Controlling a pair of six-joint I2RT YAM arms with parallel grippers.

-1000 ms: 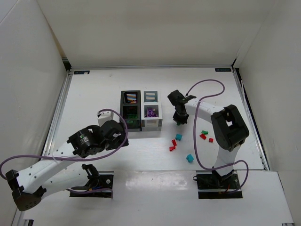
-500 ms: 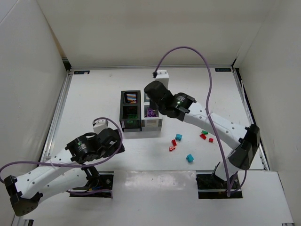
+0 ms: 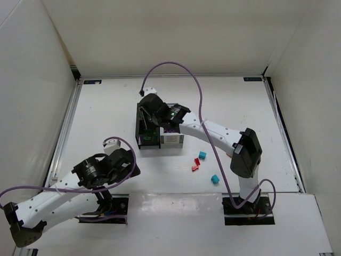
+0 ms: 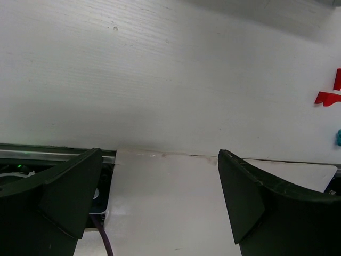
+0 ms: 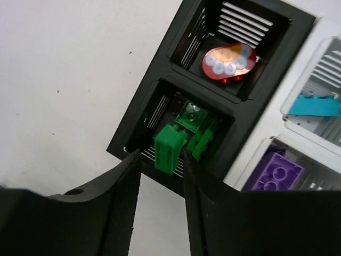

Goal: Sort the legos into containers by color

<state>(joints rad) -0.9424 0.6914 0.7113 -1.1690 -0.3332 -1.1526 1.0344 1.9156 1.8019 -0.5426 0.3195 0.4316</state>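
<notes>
The containers (image 3: 171, 140) stand as a 2x2 block mid-table, black pair on the left, white pair on the right. My right gripper (image 3: 148, 121) hangs over the near black bin (image 5: 138, 136). In the right wrist view the right gripper (image 5: 160, 160) is slightly open. A green lego (image 5: 170, 146) is just beyond its tips, touching the right finger, above other green legos (image 5: 194, 117). The far black bin holds a red lego (image 5: 229, 63). The white bins hold a teal lego (image 5: 311, 105) and a purple lego (image 5: 274, 170). My left gripper (image 3: 128, 168) (image 4: 160, 154) is open and empty.
Loose legos lie right of the bins: two red ones (image 3: 195, 164), a teal one (image 3: 202, 155) and another teal one (image 3: 214, 178). Red pieces (image 4: 326, 97) show at the left wrist view's right edge. The left gripper looks down on the table's near edge strip (image 4: 170, 202).
The right arm swung left from the loose legos to above the black bins. The left arm pulled back toward the near left.
</notes>
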